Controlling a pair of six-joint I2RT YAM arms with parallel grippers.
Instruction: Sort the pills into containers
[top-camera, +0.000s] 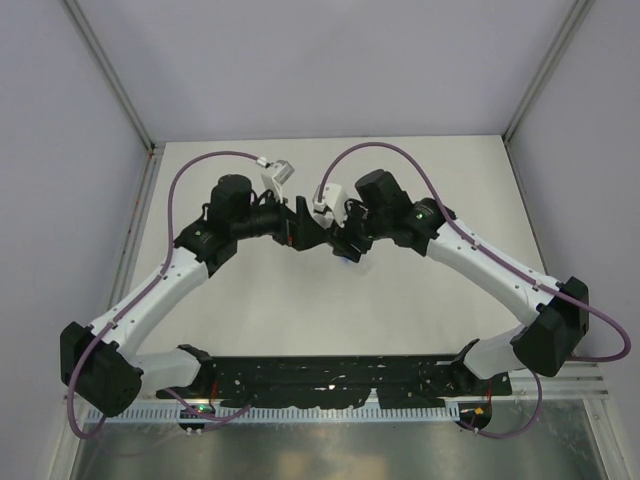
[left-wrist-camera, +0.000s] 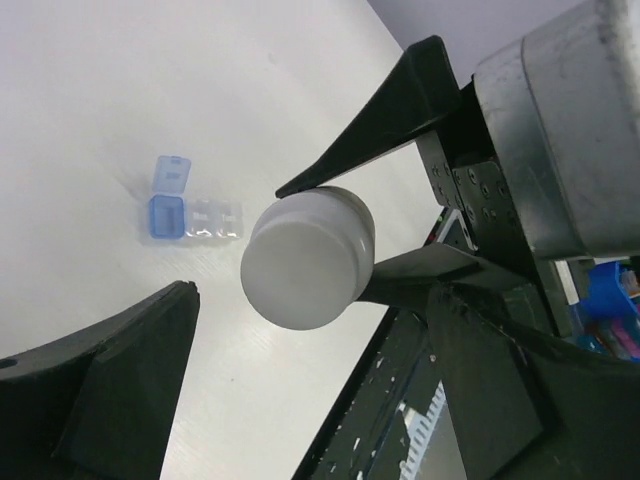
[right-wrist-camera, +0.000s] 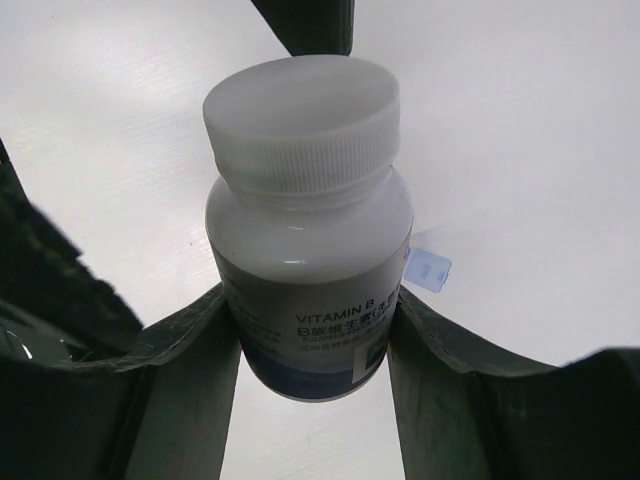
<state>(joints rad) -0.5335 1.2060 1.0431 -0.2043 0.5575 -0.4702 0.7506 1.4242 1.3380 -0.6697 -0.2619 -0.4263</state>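
the right hand (right-wrist-camera: 310, 335) grips the bottle (right-wrist-camera: 310, 250) by its lower sides, one finger each side, holding it above the surface, with vitamin b on the label. the left hand (left-wrist-camera: 310, 320) stands wide open around the bottle's white cap (left-wrist-camera: 308, 258), and neither finger touches it. the bottle's base is in full view between the fingers, and the small label print is unreadable. farther off, the clear container (left-wrist-camera: 195, 208) lies on the white surface (top-camera: 400, 300) with its blue lid flipped open; its contents cannot be made out. pale walls (top-camera: 300, 60) close the far side.
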